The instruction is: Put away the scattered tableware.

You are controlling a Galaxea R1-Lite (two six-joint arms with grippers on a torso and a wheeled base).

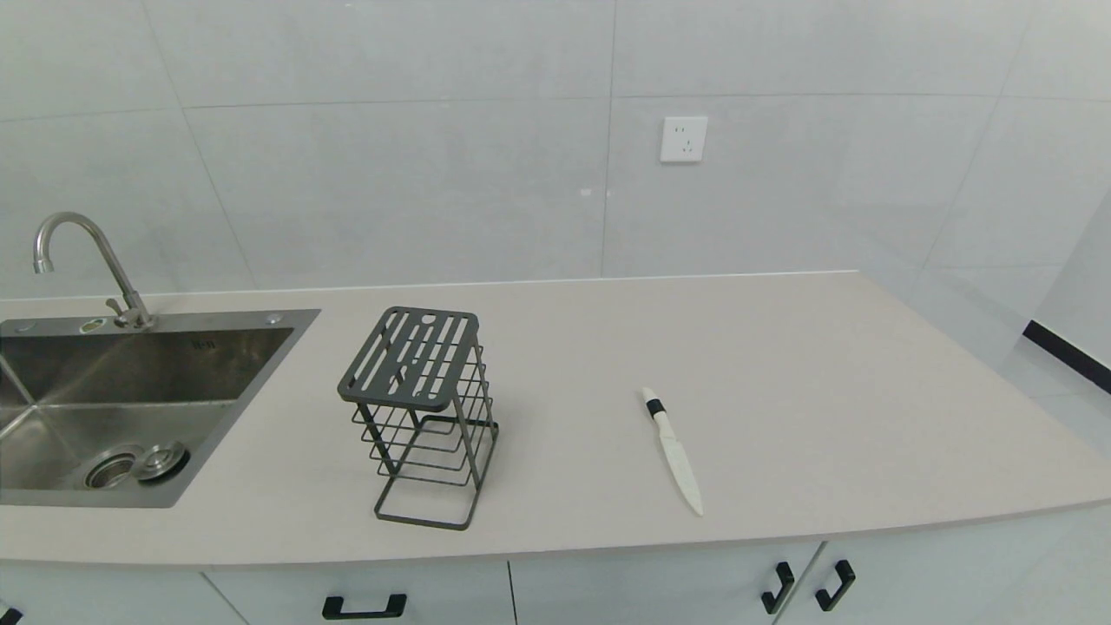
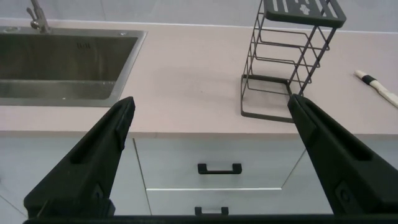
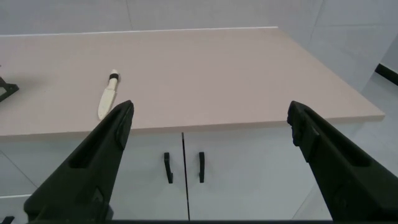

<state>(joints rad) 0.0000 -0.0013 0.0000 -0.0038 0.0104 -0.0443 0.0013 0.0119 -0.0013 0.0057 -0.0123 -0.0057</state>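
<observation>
- While the knife [image 1: 671, 449] lay flat on the bench [image 1: 825, 365] at the lower centre-right of the head view, its pale blade pointed toward the front edge and its black-banded handle end pointed back toward the wall.
- Bare bench lay on every side of the knife; the blade tip was near the front edge but short of it.
- A dark wire rack [image 1: 423, 417] stood upright at the centre-left of the frame, its slotted plate on top. It was well apart from the knife, with open surface between them.
- A steel sink [image 1: 260, 382] was set into the bench at the left edge of the frame, with a curved faucet [image 1: 82, 260] at its back rim. The sink's right rim was near the rack but not touching it.
- At the right of the frame the bench ended in a slanted edge, and floor showed beyond it.
- A tiled wall closed off the back of the bench, with a socket [image 1: 683, 139] in the upper centre-right.
- Cupboard doors with black handles [image 1: 364, 605] ran below the front edge.
- The left fingers [image 2: 99, 162] were spread wide and held nothing. They were out in front of the cupboards, with the rack beyond them.
- The right fingers [image 3: 93, 168] were likewise spread wide and held nothing. They too were short of the bench's front edge, with the knife beyond them.
</observation>
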